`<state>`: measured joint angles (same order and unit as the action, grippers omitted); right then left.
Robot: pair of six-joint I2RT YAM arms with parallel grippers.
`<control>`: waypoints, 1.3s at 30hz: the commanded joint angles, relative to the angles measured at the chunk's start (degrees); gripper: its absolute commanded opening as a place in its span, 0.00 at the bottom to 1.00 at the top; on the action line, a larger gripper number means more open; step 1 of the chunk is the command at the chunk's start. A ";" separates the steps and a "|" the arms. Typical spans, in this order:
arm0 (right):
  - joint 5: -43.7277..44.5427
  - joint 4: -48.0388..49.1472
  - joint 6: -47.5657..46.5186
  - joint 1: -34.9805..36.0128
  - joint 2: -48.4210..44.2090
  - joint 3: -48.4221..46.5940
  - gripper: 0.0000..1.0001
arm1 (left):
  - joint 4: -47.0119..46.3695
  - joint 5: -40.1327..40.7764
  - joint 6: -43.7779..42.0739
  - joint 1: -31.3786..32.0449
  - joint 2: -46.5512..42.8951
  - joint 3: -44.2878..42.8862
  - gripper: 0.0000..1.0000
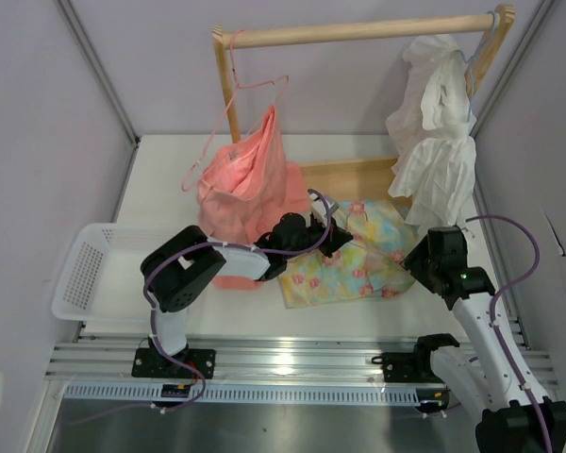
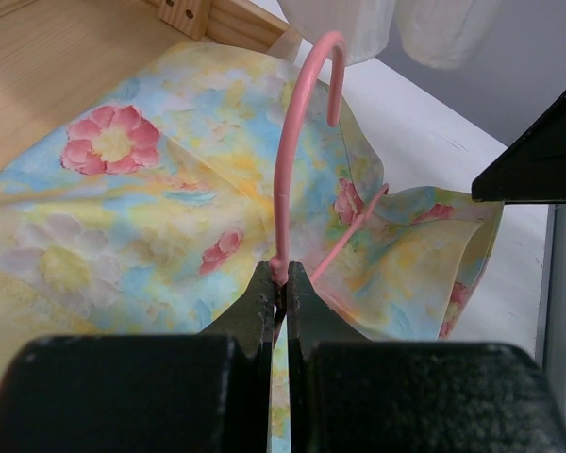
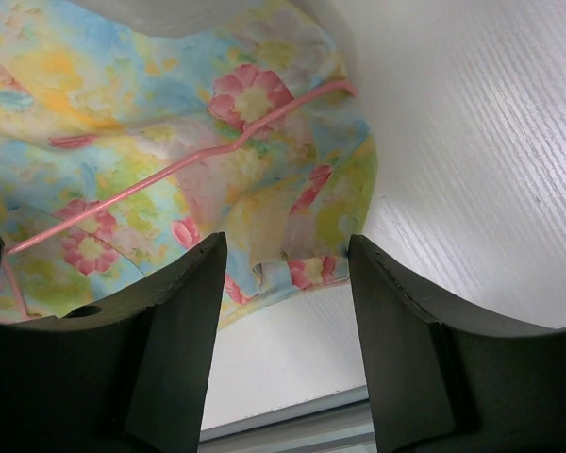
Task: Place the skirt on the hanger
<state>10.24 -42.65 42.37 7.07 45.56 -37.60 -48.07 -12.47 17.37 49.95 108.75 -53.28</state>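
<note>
The floral skirt [image 1: 344, 255] lies flat on the white table in front of the rack's wooden base. The thin pale-pink hanger [image 2: 297, 142] is held up over it, one arm running across the cloth [image 3: 170, 168]. My left gripper [image 1: 328, 238] is shut on the hanger at the foot of its hook [image 2: 280, 272], over the skirt's upper left part [image 2: 123, 217]. My right gripper [image 1: 417, 257] is open and empty, hovering at the skirt's right edge [image 3: 292, 245], not touching it.
A wooden rack [image 1: 358, 33] stands behind, bearing a salmon garment [image 1: 250, 184] on a pink hanger and a white ruffled garment [image 1: 434, 132] on a light-blue hanger. A white basket [image 1: 94, 269] sits at the left. The table's front rail [image 1: 292, 354] is near.
</note>
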 commanded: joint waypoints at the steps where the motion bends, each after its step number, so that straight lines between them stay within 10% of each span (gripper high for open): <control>1: 1.62 0.73 1.40 2.15 0.23 -0.01 0.60 | 0.97 0.34 -3.83 -0.82 -2.13 -0.52 0.00; 39: 4.52 12.95 1.67 7.52 7.18 4.82 0.47 | -0.09 -13.11 0.30 -3.11 4.45 -15.89 0.00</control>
<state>13.91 -31.79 44.10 14.76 53.67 -32.62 -43.18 -23.42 16.40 46.61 113.14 -65.47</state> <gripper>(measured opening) 0.470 0.028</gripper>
